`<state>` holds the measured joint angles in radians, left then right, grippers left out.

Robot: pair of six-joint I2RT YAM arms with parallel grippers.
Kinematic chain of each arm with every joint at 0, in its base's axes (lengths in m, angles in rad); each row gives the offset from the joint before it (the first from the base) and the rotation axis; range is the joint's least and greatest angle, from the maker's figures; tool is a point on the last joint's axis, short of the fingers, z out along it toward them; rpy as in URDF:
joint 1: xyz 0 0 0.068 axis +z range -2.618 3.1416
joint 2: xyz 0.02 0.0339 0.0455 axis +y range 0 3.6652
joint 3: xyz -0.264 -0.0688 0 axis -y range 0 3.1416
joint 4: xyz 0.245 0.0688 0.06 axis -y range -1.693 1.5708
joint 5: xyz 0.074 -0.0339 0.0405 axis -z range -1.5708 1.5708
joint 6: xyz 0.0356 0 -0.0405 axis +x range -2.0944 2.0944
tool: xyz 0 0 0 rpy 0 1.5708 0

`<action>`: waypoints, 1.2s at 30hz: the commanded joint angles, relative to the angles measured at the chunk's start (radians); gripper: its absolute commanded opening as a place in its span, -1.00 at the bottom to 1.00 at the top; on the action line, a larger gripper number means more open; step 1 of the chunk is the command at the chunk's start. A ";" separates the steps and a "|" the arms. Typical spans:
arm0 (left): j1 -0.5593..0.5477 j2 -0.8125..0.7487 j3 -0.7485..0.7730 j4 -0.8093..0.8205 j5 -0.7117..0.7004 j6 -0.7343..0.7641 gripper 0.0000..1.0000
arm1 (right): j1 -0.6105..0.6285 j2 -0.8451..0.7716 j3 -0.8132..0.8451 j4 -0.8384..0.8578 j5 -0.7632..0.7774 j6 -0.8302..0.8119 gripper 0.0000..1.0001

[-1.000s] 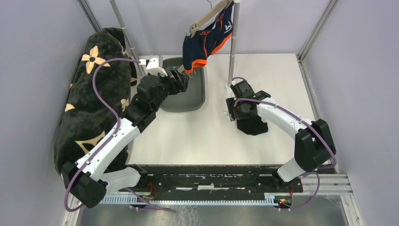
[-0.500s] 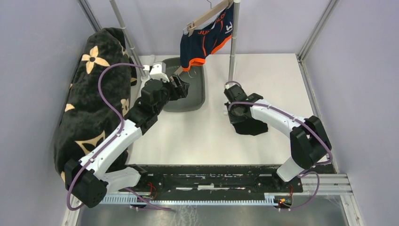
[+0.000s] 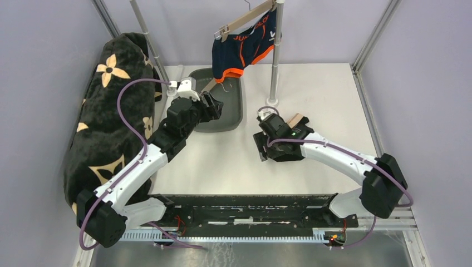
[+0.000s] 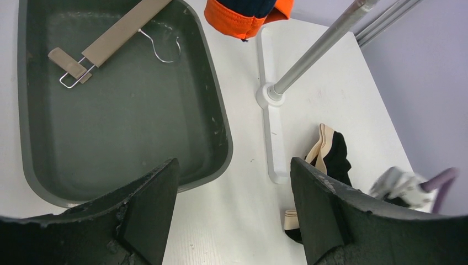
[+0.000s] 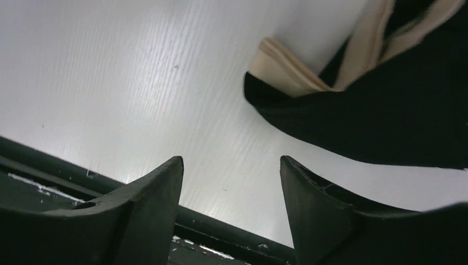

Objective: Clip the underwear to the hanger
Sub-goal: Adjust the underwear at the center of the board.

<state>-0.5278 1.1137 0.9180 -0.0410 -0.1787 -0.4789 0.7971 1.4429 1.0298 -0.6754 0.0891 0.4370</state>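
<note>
Right wrist: underwear (image 5: 386, 116) cut off by frame.

Black underwear (image 5: 381, 121) cut off by frame edge.

Hangers: you've got 2 – hung hanger (image 3: 245, 19), loose hanger (image 4: 124, 26)
Underwear: 2 prs – navy pair (image 3: 245, 50), black pair (image 4: 336, 157)
Tray (image 4: 110, 138): 1
Blanket (image 3: 106, 122): 1

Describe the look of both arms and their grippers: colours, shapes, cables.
The left arm and right arm both have white shell links joined by bulky black joints, and each is trailed by a thin purple cable. The left gripper and right gripper each end in two matte black, wedge-shaped fingers with scuffed edges. No sleeves or printed markings show.
</note>
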 commanded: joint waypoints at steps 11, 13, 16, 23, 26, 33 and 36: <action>0.005 -0.035 -0.063 0.127 0.081 -0.048 0.60 | -0.240 0.092 0.162 -0.020 0.261 0.138 0.45; 0.006 -0.032 -0.069 0.135 0.086 -0.049 0.60 | -0.260 0.115 0.164 -0.009 0.249 0.133 0.44; 0.005 -0.028 -0.076 0.144 0.096 -0.053 0.59 | -0.286 0.143 0.162 0.008 0.239 0.129 0.40; 0.006 -0.007 -0.088 0.164 0.109 -0.059 0.59 | -0.337 0.181 0.144 0.071 0.192 0.128 0.21; 0.006 -0.006 -0.094 0.170 0.110 -0.061 0.59 | -0.347 0.198 0.138 0.087 0.181 0.130 0.06; 0.006 -0.008 -0.099 0.174 0.108 -0.061 0.60 | -0.362 0.182 0.107 0.105 0.190 0.150 -0.71; 0.005 -0.005 -0.099 0.175 0.109 -0.063 0.59 | -0.361 0.107 0.061 0.106 0.211 0.170 -0.89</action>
<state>-0.5274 1.1046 0.8192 0.0795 -0.0761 -0.5110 0.4381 1.6440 1.1351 -0.5953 0.2680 0.5762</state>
